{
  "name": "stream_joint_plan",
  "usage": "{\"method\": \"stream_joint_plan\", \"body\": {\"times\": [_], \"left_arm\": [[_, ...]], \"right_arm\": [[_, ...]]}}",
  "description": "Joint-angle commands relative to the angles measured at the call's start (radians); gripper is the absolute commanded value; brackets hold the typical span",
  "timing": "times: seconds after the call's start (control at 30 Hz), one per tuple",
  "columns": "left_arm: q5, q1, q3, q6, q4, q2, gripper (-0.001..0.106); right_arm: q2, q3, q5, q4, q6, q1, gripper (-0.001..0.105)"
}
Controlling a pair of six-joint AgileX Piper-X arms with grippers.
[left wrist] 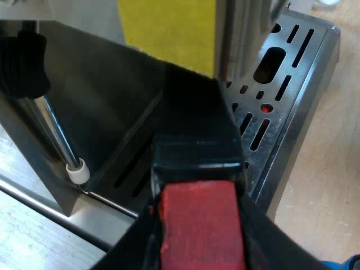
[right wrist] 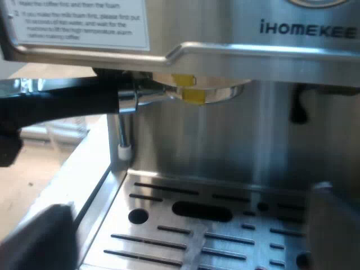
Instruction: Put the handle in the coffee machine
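Gripping the handle (left wrist: 194, 129) at its red end (left wrist: 198, 228), the left gripper (left wrist: 199, 242) has a finger pressed on either side, above the espresso machine's (left wrist: 95, 95) drip tray (left wrist: 292, 84) and near its steam wand (left wrist: 56, 135). From the right wrist, the holder (right wrist: 208, 93) sits under the machine's brew head, handle sticking outward. The right gripper (right wrist: 185, 230) hangs in front of the drip tray, its fingers spread wide.

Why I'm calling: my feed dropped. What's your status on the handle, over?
Left gripper shut on handle. Right gripper open in front of drip tray. Holder at machine front, handle angled aside, lock unconfirmed. Steam wand close under handle.
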Motion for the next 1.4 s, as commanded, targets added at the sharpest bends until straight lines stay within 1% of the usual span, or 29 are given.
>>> {"method": "stream_joint_plan", "body": {"times": [0.03,0.07,0.13,0.23,0.27,0.33,0.37,0.43,0.47,0.53,0.6,0.8,0.9,1.03,1.1,1.13,1.2,1.27,1.37,1.4], "left_arm": [[0.139,-0.004,-0.035,-0.005,-0.056,-0.025,0.000],[0.139,-0.004,-0.035,-0.005,-0.056,-0.025,0.000],[0.139,-0.004,-0.035,-0.005,-0.056,-0.025,0.000],[0.139,-0.004,-0.035,-0.005,-0.056,-0.025,0.000],[0.139,-0.004,-0.035,-0.005,-0.056,-0.025,0.000],[0.139,-0.004,-0.035,-0.005,-0.056,-0.025,0.000],[0.139,-0.004,-0.035,-0.005,-0.056,-0.025,0.000],[0.139,-0.004,-0.035,-0.005,-0.056,-0.025,0.000],[0.139,-0.004,-0.035,-0.005,-0.056,-0.025,0.000],[0.139,-0.004,-0.035,-0.005,-0.056,-0.025,0.000],[0.139,-0.004,-0.035,-0.005,-0.056,-0.025,0.000],[0.139,-0.004,-0.035,-0.005,-0.056,-0.025,0.000],[0.139,-0.004,-0.035,-0.005,-0.056,-0.025,0.000],[0.139,-0.004,-0.035,-0.005,-0.056,-0.025,0.000],[0.139,-0.004,-0.035,-0.005,-0.056,-0.025,0.000],[0.139,-0.004,-0.035,-0.009,-0.056,-0.025,0.000],[0.139,-0.004,-0.035,-0.009,-0.056,-0.025,0.000],[0.139,-0.004,-0.035,-0.009,-0.056,-0.025,0.000],[0.139,-0.004,-0.035,-0.009,-0.056,-0.025,0.000],[0.139,-0.004,-0.035,-0.009,-0.056,-0.025,0.000]], "right_arm": [[-0.006,-0.004,-0.117,-0.005,-0.012,-0.054,0.045],[-0.006,-0.004,-0.144,-0.005,-0.012,-0.073,0.042],[-0.006,-0.004,-0.175,-0.005,-0.012,-0.092,0.042],[-0.002,-0.004,-0.183,-0.005,-0.012,-0.110,0.044],[0.006,-0.004,-0.184,-0.018,-0.012,-0.121,0.046],[0.045,-0.004,-0.184,-0.076,-0.012,-0.127,0.047],[0.068,-0.004,-0.184,-0.116,-0.021,-0.127,0.047],[0.105,-0.004,-0.172,-0.187,-0.066,-0.127,0.047],[0.129,-0.004,-0.150,-0.231,-0.085,-0.127,0.047],[0.166,-0.004,-0.121,-0.318,-0.113,-0.131,0.047],[0.222,-0.004,-0.117,-0.428,-0.125,-0.135,0.047],[0.339,-0.004,-0.132,-0.583,-0.125,-0.157,0.047],[0.386,-0.004,-0.170,-0.615,-0.125,-0.188,0.047],[0.410,-0.006,-0.177,-0.647,-0.113,-0.228,0.047],[0.410,-0.011,-0.181,-0.682,-0.113,-0.241,0.045],[0.410,-0.012,-0.196,-0.698,-0.113,-0.250,0.042],[0.410,-0.013,-0.242,-0.725,-0.119,-0.266,0.033],[0.410,-0.018,-0.257,-0.725,-0.127,-0.271,0.029],[0.410,-0.017,-0.256,-0.725,-0.145,-0.271,0.029],[0.413,-0.024,-0.260,-0.725,-0.194,-0.271,0.032]]}}
